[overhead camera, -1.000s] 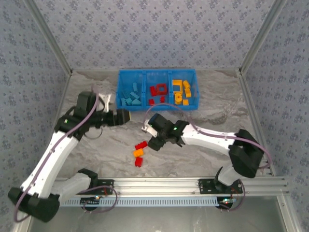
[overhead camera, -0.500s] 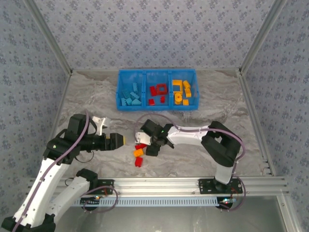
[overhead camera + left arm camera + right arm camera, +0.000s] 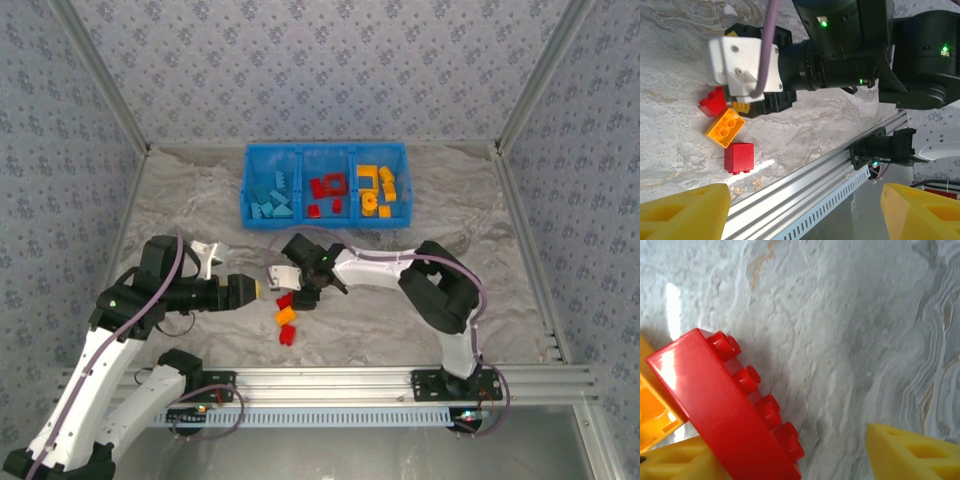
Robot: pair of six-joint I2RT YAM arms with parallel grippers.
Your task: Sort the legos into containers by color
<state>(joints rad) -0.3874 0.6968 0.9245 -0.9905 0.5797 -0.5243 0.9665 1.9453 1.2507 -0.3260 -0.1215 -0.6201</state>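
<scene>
Red brick (image 3: 715, 400) lies between released right pincer (image 3: 785, 445) tips; left pincer (image 3: 802, 200) released too.

Two loose red legos (image 3: 287, 335), one loose orange lego (image 3: 286, 316), one three-compartment bin (image 3: 260, 222).

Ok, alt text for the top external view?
The right arm's gripper is down at a red plastic brick, an orange brick and another red brick nearer. The left gripper hangs beside them; a blue three-compartment plastic bin behind holds sorted bricks.
</scene>
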